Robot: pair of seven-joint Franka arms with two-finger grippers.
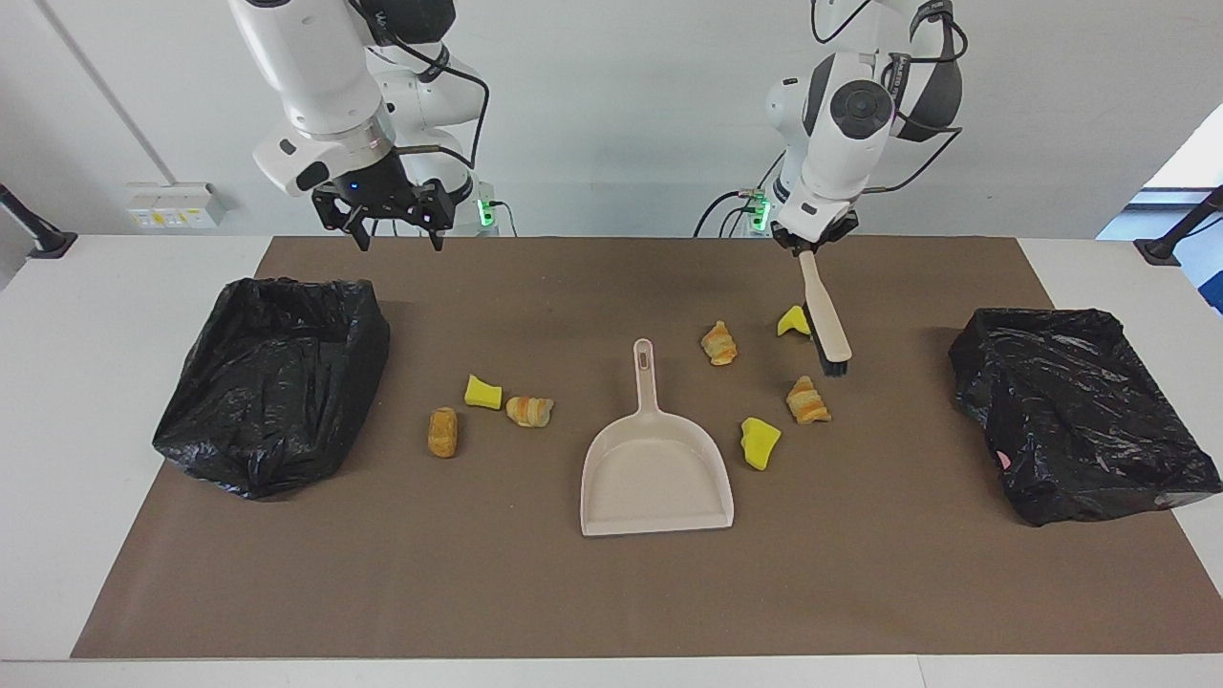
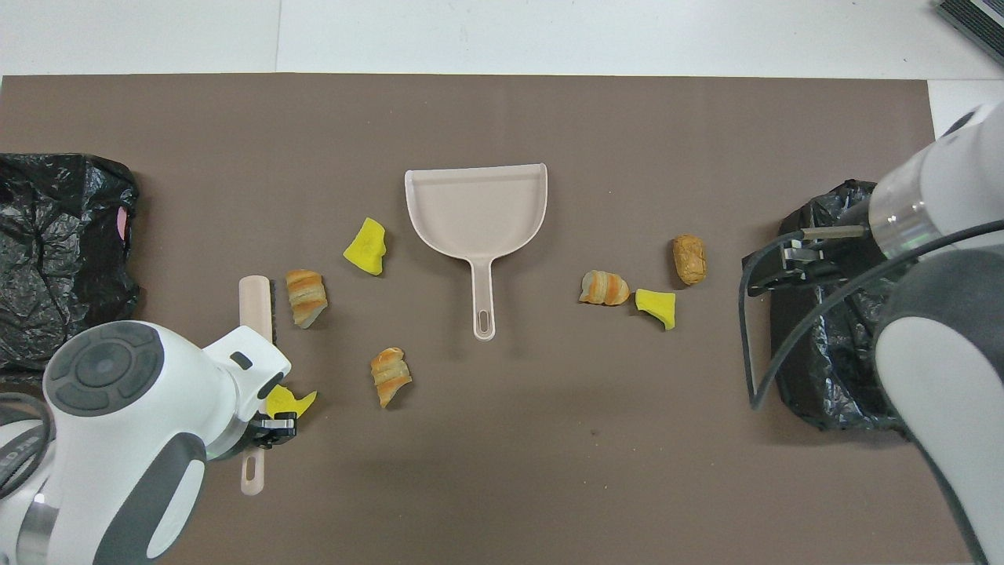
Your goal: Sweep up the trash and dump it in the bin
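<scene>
brush (image 1: 827,320) head beside pastry (image 1: 807,399), gripper partly covering yellow chunk (image 1: 791,321).

The mat (image 1: 535,592) looks matt brown, paper-like. Both bin bags (image 1: 272,382) (image 1: 1080,411) are glossy, crinkled black plastic. The dustpan (image 1: 659,473) and brush (image 1: 826,315) look smooth beige plastic. Yellow chunks (image 1: 761,443) look spongy foam; arm shells (image 2: 141,424) are glossy white.

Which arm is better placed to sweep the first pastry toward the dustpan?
Left: its gripper holds the brush beside a pastry, near the dustpan. The right gripper is open, empty, above the table.
</scene>
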